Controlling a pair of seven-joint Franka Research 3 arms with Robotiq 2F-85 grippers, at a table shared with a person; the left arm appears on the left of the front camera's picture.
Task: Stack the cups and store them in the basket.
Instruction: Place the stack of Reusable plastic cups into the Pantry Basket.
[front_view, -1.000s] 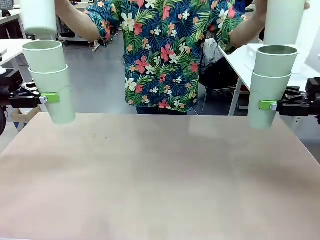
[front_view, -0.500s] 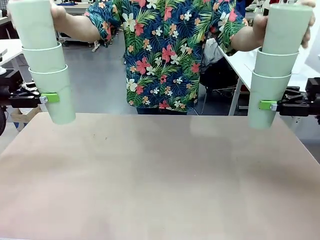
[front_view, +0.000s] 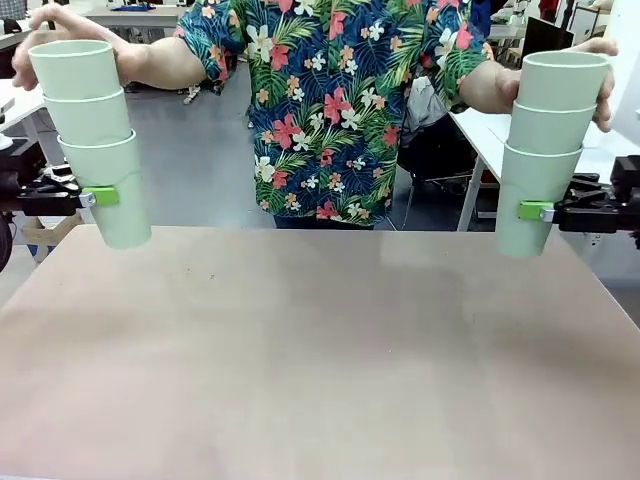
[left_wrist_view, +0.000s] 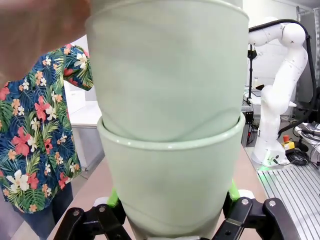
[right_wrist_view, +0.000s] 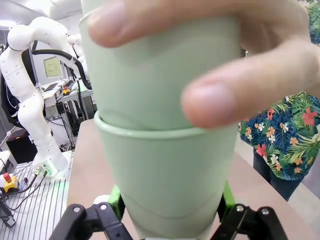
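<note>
Front view: left pincer (front_view: 108, 197) clamps one cup stack (front_view: 92, 130) low, right pincer (front_view: 532, 210) the other stack (front_view: 548, 140).

Your left gripper (front_view: 106, 196) reaches in level from the side, green pads pinching the lowest cup of the left stack (front_view: 95, 120) — your right gripper (front_view: 534, 210) mirrors it on the right stack (front_view: 545, 130). The person's arms spread wide, one hand (front_view: 70, 22) and the other hand (front_view: 498, 88) each gripping a top cup.

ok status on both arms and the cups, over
Left gripper shut on left three-cup stack, off the table. Right gripper shut on right three-cup stack. Person's hands on both top cups.
</note>
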